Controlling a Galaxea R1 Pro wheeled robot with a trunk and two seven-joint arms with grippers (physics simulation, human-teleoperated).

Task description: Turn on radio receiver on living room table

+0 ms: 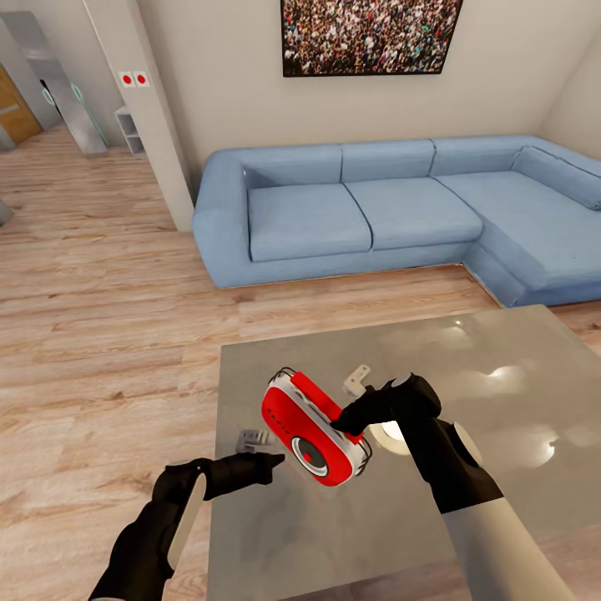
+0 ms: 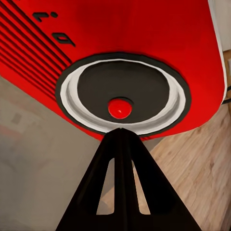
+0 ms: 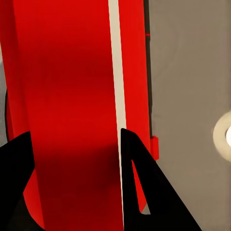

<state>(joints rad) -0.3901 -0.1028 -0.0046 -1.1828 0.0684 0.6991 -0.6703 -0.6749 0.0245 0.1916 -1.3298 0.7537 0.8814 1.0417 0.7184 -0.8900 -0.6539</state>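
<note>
Right hand (image 1: 349, 424) is clamped on the radio receiver (image 1: 315, 427), one finger on each side of the red body, holding it tilted up off the tabletop (image 1: 501, 467) with the dial facing the left arm. Left hand (image 1: 269, 460) has its fingers pinched together into one point — nothing in it — and the tip sits right at the lower rim of the round dial (image 2: 122, 96), just short of the little red button (image 2: 120, 108) in the middle. My guess is that button is the switch, so the trick is a short straight poke at the center while the right hand stays firm so the radio doesn't swivel away. Nothing really blocks the way; there's a small grey bracket thing (image 1: 359, 380) lying behind the radio, and the blue sofa (image 1: 401, 209) and the crowd photo (image 1: 371, 35) are well off behind.
</note>
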